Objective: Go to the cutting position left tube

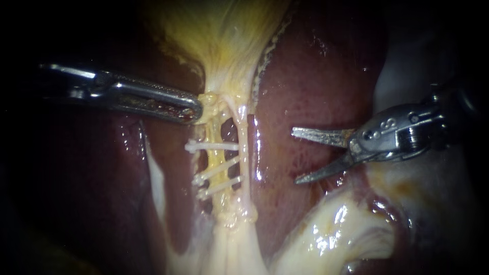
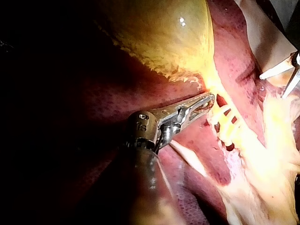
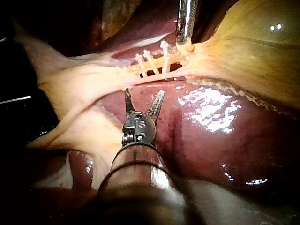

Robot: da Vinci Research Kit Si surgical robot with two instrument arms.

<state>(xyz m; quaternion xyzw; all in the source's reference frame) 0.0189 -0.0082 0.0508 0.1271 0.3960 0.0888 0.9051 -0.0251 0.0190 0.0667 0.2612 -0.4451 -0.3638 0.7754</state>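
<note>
left instrument 1 | right instrument 1 | clips 3 | tubes 2 | gallbladder 1 | liver 1

The left instrument grips the gallbladder at its neck, it seems, with white clips just ahead. The right instrument lies beyond, blades apart.

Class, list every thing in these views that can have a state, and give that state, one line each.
Left instrument: jaws shut on the gallbladder at its neck.
Right instrument: blades open, over the liver, clear of the left tube.
Clips: three, closed across the left tube.
Left tube: whole, not cut.
</note>
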